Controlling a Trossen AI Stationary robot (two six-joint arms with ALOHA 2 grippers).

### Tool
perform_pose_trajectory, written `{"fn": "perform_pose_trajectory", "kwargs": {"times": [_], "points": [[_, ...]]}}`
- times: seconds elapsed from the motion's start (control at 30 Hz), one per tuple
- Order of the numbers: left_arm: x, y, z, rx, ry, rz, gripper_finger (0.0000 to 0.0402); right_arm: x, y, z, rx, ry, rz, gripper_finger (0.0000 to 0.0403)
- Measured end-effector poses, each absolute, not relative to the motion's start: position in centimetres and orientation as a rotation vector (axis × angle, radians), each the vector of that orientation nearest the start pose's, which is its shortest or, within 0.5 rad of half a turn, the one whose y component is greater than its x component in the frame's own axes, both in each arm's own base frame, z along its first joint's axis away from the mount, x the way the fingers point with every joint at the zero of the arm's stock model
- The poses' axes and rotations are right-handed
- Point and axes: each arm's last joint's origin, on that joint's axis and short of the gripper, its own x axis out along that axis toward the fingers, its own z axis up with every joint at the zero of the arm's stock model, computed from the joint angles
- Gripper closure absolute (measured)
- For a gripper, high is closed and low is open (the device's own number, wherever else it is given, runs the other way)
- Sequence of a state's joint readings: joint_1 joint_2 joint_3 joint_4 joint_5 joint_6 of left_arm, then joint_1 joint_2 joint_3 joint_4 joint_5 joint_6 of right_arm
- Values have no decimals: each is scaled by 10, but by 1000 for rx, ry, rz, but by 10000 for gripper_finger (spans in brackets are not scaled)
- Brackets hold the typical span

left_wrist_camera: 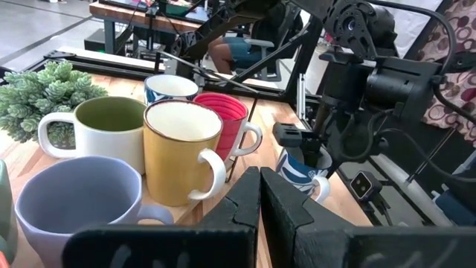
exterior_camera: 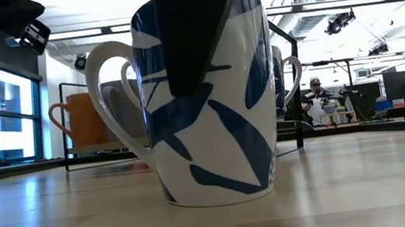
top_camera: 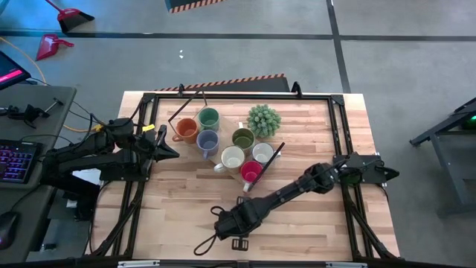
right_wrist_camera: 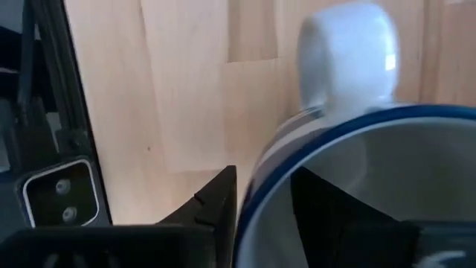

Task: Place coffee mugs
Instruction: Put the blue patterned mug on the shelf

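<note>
Several mugs stand in a cluster at the table's far middle: orange (top_camera: 186, 130), bright green (top_camera: 209, 117), blue-grey (top_camera: 207, 141), olive-lined (top_camera: 243, 138), cream (top_camera: 232, 158), white (top_camera: 262, 153) and red-pink (top_camera: 251, 173). My right gripper (top_camera: 225, 222) reaches to the near middle and is closing on a white mug with blue leaves (exterior_camera: 209, 105), which the gripper hides in the high view. The mug also shows in the left wrist view (left_wrist_camera: 301, 167). My left gripper (top_camera: 169, 146) is shut and empty, left of the cluster. My right gripper is closing on the white-and-blue mug's rim (right_wrist_camera: 268, 160), to one side of the handle (right_wrist_camera: 346, 56). One finger (right_wrist_camera: 335, 212) is inside the mug and one (right_wrist_camera: 216, 197) outside. The fingers come from above, pointing down. The mug stands upright with its base on the table (exterior_camera: 221, 193).
A spiky green potted plant (top_camera: 263, 119) stands at the far side of the cluster. A thin dark wire frame (top_camera: 264, 170) edges the mugs. Dark rails (top_camera: 338, 134) run along the table's sides. Bare wood lies near the front. A person (exterior_camera: 316, 98) sits far behind the table.
</note>
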State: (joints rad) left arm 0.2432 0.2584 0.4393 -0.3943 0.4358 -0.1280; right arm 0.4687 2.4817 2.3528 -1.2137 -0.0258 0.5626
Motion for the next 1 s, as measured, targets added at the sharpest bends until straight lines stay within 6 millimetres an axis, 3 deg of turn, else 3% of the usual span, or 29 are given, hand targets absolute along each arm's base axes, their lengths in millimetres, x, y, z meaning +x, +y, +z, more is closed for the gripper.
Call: {"fn": "perform_pose_trajectory", "kwargs": {"times": [0.3, 0.73, 1.0], "points": [[87, 9, 254, -199, 216, -179, 401, 450, 224, 200, 254, 1383, 12, 393], [87, 9, 254, -204, 216, -178, 401, 454, 224, 203, 448, 1323, -150, 399], [87, 9, 254, -204, 218, -178, 401, 472, 231, 209, 788, 1086, -313, 402]]}}
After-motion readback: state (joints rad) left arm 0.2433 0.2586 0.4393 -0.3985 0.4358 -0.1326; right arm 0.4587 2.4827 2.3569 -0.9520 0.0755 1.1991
